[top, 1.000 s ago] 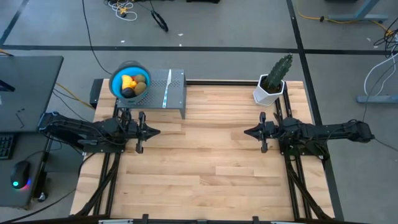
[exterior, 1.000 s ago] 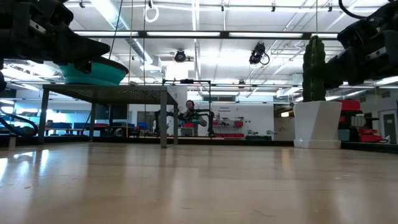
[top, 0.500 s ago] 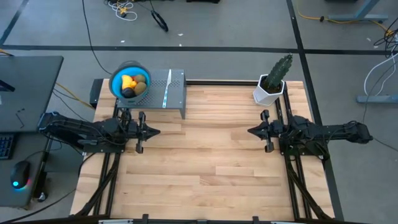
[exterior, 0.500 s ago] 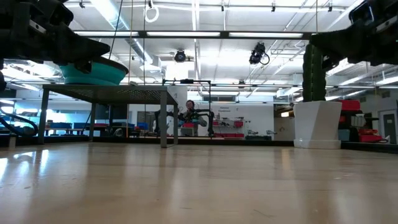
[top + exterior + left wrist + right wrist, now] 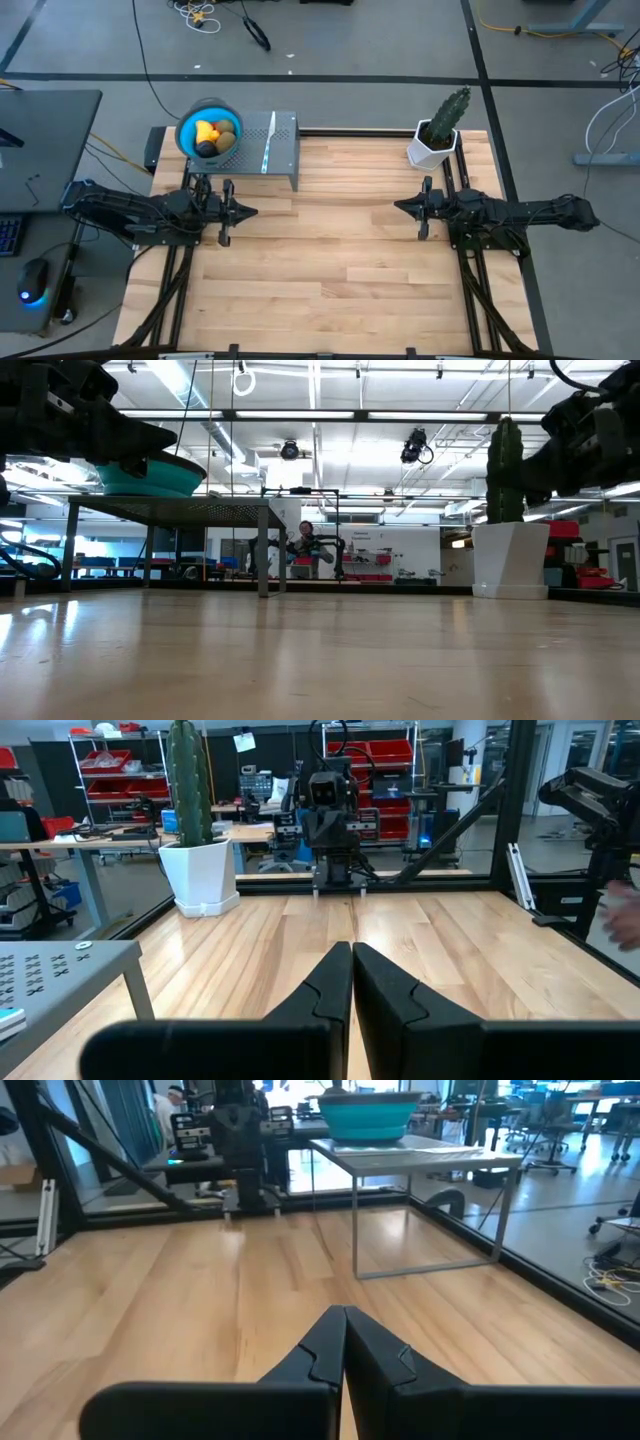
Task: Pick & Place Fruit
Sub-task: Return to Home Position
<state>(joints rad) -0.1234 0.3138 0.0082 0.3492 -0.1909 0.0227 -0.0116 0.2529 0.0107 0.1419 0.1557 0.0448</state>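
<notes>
We see both arms in matte black: left arm (image 5: pixel 130 212), right arm (image 5: pixel 520 213), chunky segmented links. The left gripper (image 5: pixel 352 950) and right gripper (image 5: pixel 345 1313) carry dark, angular wedge-shaped fingers (image 5: pixel 390 995) with stepped inner edges.

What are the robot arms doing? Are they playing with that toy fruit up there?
Nothing is being held right now. The toy fruit sits in the blue bowl on the grey shelf at the back left of the wooden table, and the knife lies on the shelf beside it. The left gripper and right gripper are both shut and empty, hovering over the table and pointing at each other. A cactus stands at the back right.
</notes>
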